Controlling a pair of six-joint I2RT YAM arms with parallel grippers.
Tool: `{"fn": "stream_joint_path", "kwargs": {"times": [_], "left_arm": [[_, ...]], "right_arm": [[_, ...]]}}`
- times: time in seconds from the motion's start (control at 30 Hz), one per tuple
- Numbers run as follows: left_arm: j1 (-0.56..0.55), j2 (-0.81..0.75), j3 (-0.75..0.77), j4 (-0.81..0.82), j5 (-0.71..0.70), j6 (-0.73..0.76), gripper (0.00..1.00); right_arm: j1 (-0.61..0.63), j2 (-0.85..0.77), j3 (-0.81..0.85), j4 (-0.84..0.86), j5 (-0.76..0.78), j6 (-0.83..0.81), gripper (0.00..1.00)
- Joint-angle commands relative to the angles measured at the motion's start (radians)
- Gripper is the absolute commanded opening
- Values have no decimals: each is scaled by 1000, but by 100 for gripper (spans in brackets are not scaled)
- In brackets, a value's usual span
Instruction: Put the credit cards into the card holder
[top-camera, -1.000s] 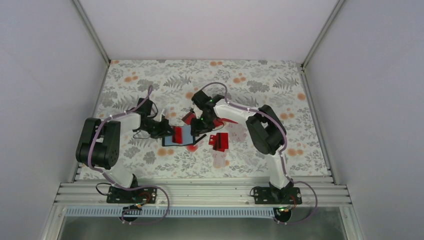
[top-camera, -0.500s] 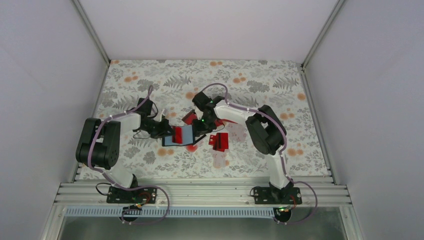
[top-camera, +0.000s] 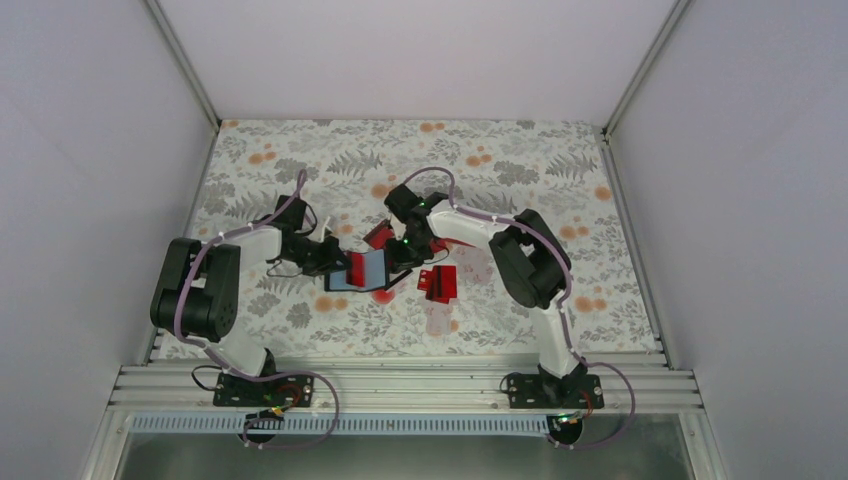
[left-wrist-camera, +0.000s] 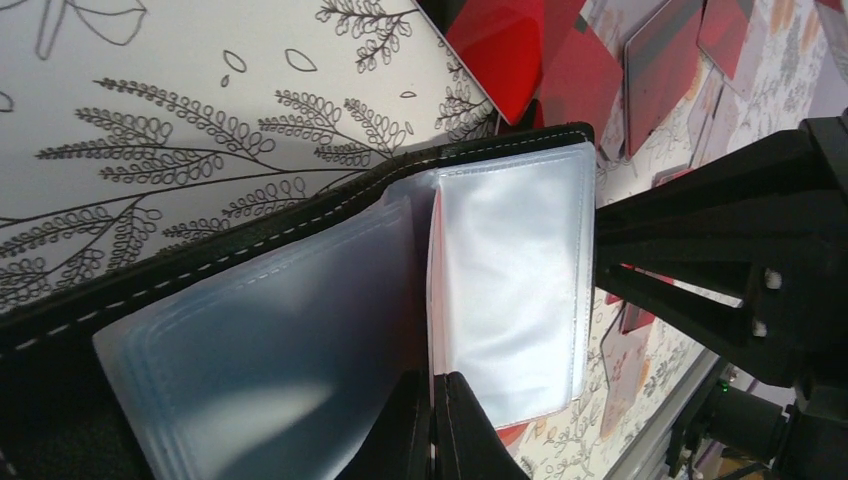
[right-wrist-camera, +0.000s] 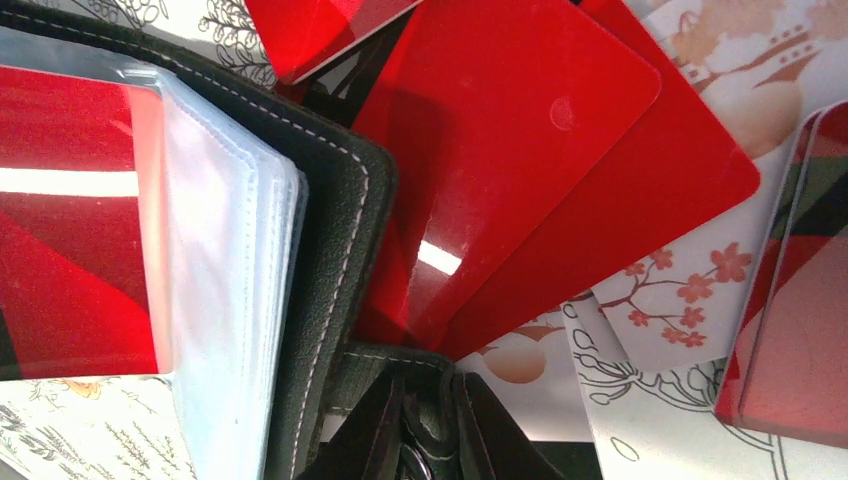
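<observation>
The black card holder (top-camera: 343, 281) lies open between my grippers, with one red credit card (top-camera: 360, 267) in a sleeve. My left gripper (top-camera: 333, 257) is shut on a clear sleeve page; in the left wrist view the gripper (left-wrist-camera: 438, 388) pinches the page edge beside the stitched black cover (left-wrist-camera: 300, 215). My right gripper (top-camera: 397, 257) is closing on the holder's black tab; in the right wrist view the gripper (right-wrist-camera: 428, 400) sits below the cover (right-wrist-camera: 335, 250). The sleeved card (right-wrist-camera: 70, 230) shows at the left. Loose red cards (right-wrist-camera: 510, 150) fan out against the cover.
More loose red cards lie on the floral tablecloth: one behind the holder (top-camera: 377, 236), a pair to the right (top-camera: 439, 284), one under the right arm (top-camera: 462, 241). A striped card (right-wrist-camera: 800, 300) lies at the right. The right gripper's black body (left-wrist-camera: 740, 270) fills the left wrist view's right side.
</observation>
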Motion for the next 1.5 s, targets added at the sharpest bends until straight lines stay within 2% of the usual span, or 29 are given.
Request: {"fn": "stream_joint_path", "kwargs": {"times": [0.0, 0.3, 0.6, 0.67, 0.8, 1.0, 1.2, 1.47], "left_arm": [[-14, 1, -1, 29, 36, -13, 2], [-6, 2, -96, 150, 141, -54, 2], [29, -16, -130, 146, 136, -28, 2], [28, -14, -128, 148, 135, -29, 2], [29, -19, -123, 138, 122, -22, 2], [28, -17, -118, 131, 113, -21, 2], [27, -21, -115, 125, 106, -20, 2], [26, -20, -109, 119, 104, -16, 2]], "right_arm": [[16, 84, -2, -13, 0, 4, 11], [16, 99, -17, -21, 23, 2, 5], [14, 113, -9, -87, 120, -14, 5], [12, 84, 4, -111, 135, -39, 8], [2, 10, 39, -163, 131, -77, 21], [-1, -74, 83, -222, -11, -88, 31], [0, -115, 69, -164, -112, -39, 34], [0, -6, 123, -133, -53, 17, 31]]}}
